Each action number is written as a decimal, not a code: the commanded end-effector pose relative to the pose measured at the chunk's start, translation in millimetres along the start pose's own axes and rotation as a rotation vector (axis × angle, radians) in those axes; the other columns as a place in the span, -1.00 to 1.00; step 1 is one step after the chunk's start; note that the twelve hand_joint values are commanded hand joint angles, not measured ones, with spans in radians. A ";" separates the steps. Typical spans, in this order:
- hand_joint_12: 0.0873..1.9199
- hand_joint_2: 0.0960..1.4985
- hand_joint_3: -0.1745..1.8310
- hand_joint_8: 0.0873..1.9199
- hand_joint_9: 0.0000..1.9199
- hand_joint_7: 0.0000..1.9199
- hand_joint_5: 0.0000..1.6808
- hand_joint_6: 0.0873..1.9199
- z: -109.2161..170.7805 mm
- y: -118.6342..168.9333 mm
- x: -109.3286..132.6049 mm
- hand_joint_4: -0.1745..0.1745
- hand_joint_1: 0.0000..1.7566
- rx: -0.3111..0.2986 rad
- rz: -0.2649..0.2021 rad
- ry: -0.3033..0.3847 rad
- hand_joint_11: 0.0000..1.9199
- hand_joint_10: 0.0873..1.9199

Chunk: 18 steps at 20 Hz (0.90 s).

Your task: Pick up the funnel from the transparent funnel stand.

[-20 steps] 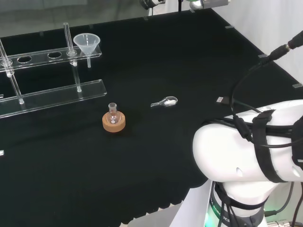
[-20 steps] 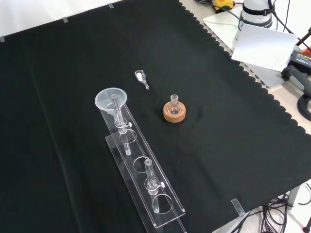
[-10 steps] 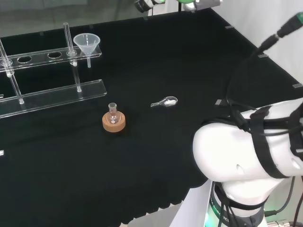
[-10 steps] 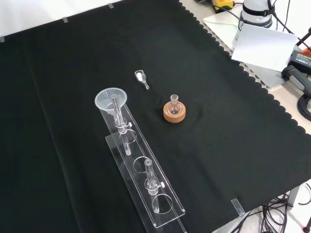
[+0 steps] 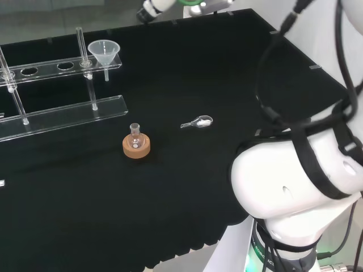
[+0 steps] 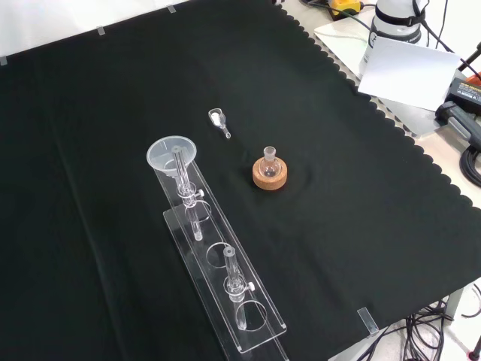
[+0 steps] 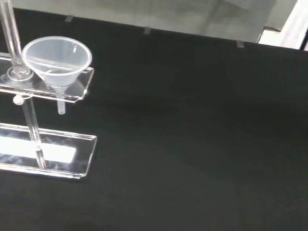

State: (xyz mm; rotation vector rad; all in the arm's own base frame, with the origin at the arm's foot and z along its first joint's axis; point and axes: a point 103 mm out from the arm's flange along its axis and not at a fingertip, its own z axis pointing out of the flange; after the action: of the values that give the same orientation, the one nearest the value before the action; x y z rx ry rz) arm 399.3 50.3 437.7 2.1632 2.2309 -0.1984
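A clear plastic funnel sits in the end hole of the transparent stand's upper shelf, its stem hanging down through it. In the front view the funnel is at the far end of the stand. The wrist view looks down on the funnel and the stand's base plate from some way off. A small white and black part of the hand pokes in at the top edge of the head view, well apart from the funnel and to its right. Its shape is hidden.
A small glass flask on a cork ring stands in the middle of the cloth. A little scoop with white powder lies beside it. Upright glass rods rise from the stand. The arm's white links stand at the head view's right.
The arm's end has travelled left along the top of the head view toward the funnel's side, and the cables and links have shifted. The ware on the cloth has not moved.
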 end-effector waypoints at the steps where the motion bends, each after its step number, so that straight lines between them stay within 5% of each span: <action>1: -1.00 -0.33 -0.73 -1.00 -1.00 -1.00 -1.00 -1.00 8.4 60.3 53.3 0.19 -0.68 -0.012 -0.025 0.033 -1.00 -1.00; 10: -1.00 -0.34 -0.75 -1.00 -1.00 -1.00 -1.00 -1.00 30.1 99.2 28.0 0.17 -0.54 0.056 -0.012 0.070 -1.00 -1.00; 18: -1.00 -0.28 -0.74 -1.00 -1.00 -1.00 -1.00 -1.00 51.1 125.6 38.3 0.12 -0.37 0.160 -0.047 -0.001 -1.00 -1.00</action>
State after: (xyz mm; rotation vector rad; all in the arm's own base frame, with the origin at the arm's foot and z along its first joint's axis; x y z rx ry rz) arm 503.8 84.2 387.3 2.2002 2.3157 -0.2677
